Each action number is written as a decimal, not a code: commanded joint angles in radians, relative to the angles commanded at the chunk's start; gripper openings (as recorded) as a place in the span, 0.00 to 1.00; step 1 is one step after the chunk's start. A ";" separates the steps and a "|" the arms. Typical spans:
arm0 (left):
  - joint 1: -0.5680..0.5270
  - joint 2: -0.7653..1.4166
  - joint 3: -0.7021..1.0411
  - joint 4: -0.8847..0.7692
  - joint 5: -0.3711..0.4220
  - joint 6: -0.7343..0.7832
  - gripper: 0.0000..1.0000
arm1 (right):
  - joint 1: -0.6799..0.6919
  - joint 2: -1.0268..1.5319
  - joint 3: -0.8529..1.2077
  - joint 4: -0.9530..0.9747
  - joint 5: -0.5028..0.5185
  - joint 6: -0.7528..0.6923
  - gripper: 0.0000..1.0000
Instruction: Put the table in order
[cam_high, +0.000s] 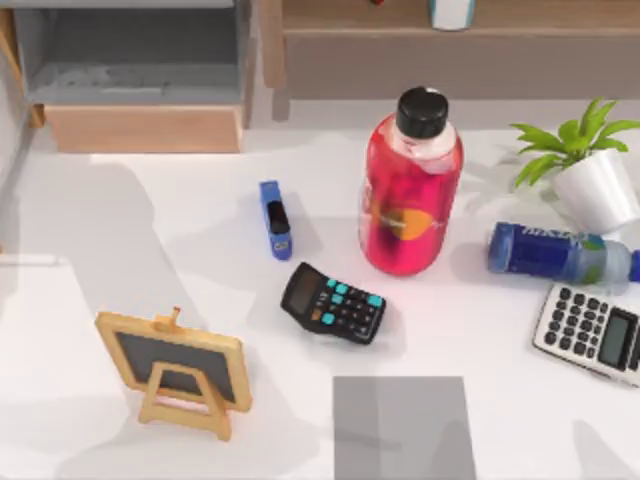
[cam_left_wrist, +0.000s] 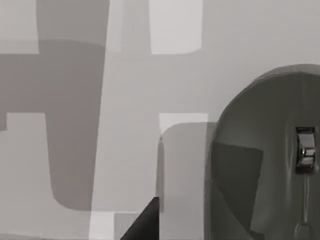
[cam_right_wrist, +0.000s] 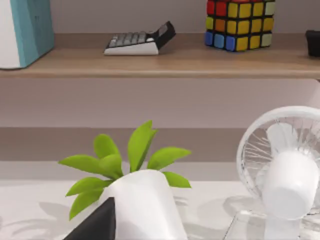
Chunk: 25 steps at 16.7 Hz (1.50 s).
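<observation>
White and matte, the table (cam_high: 470, 330) spreads over most of the top view. At centre stands a red bottle (cam_high: 409, 190) with a black cap; a blue stapler (cam_high: 275, 220) and a black calculator (cam_high: 333, 303) lie left of and below it. A small chalkboard easel (cam_high: 178, 370) stands at lower left, a grey mouse pad (cam_high: 400, 425) at the bottom edge. At right sit a potted plant (cam_high: 590, 165), a fallen blue bottle (cam_high: 560, 253) and a white calculator (cam_high: 592, 332). The right wrist view shows a white fan (cam_right_wrist: 285, 170). How either arm's jaws stand I cannot tell
</observation>
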 joint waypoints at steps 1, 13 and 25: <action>0.000 0.000 0.000 0.000 0.000 0.000 0.47 | 0.000 0.000 0.000 0.000 0.000 0.000 1.00; 0.000 0.000 0.000 0.000 0.000 0.000 0.00 | 0.000 0.000 0.000 0.000 0.000 0.000 1.00; -0.008 -0.210 -0.054 -0.033 -0.002 -0.145 0.00 | 0.000 0.000 0.000 0.000 0.000 0.000 1.00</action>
